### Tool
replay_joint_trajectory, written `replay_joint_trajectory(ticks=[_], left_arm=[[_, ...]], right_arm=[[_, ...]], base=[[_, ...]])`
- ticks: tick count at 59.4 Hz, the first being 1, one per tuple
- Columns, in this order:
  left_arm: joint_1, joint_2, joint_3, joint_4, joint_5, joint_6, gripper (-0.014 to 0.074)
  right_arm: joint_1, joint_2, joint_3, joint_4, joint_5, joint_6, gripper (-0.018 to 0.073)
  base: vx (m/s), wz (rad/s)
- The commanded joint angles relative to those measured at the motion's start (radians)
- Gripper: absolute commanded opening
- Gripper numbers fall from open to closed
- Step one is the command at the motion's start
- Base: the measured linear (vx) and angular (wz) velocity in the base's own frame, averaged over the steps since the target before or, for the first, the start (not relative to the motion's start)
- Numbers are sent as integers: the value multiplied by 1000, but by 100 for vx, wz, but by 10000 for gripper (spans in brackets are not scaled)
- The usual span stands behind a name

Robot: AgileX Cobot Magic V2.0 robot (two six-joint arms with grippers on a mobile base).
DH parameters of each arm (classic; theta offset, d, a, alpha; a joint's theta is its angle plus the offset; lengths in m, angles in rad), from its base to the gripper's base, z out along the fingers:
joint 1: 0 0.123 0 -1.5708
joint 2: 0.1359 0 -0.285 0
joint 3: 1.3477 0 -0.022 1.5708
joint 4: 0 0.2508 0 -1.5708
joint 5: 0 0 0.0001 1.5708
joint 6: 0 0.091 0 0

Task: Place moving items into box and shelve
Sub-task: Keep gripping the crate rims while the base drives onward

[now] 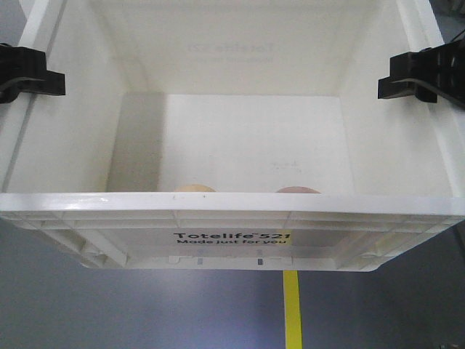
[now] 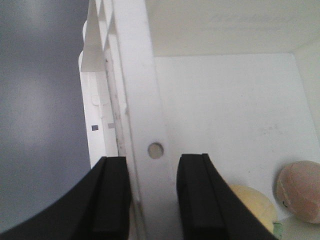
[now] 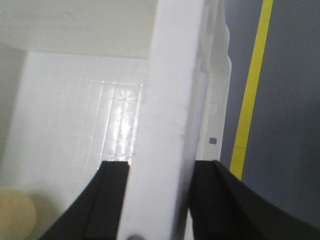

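Squarely between left pincer [image 2: 152,161] pads, box rim [image 2: 134,75]; tan lump [image 2: 252,205] just beside.

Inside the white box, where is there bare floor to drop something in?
The box floor is bare from the far wall to mid-floor. It is crowded along the labelled wall, where the yellowish lump and pinkish lump sit apart. The left gripper and right gripper clamp the side rims.

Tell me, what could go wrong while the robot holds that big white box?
The left gripper and right gripper each pinch only a thin side wall of the box, so it might slip or tip. The yellowish lump and the pinkish lump lie loose on its floor and could roll if it tilts.
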Motion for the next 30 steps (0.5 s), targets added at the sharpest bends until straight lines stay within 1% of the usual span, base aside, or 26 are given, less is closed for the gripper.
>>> replay_joint_trajectory(ticks=[1, 30], left_arm=[[-6, -29, -49, -30, -130, 14, -6], [-6, -29, -49, -30, -130, 14, -6]], right_arm=[[-5, -31, -38, 22, -133, -19, -6], [-5, -31, -38, 22, -132, -19, -6]], base=[[50, -8], [49, -9]])
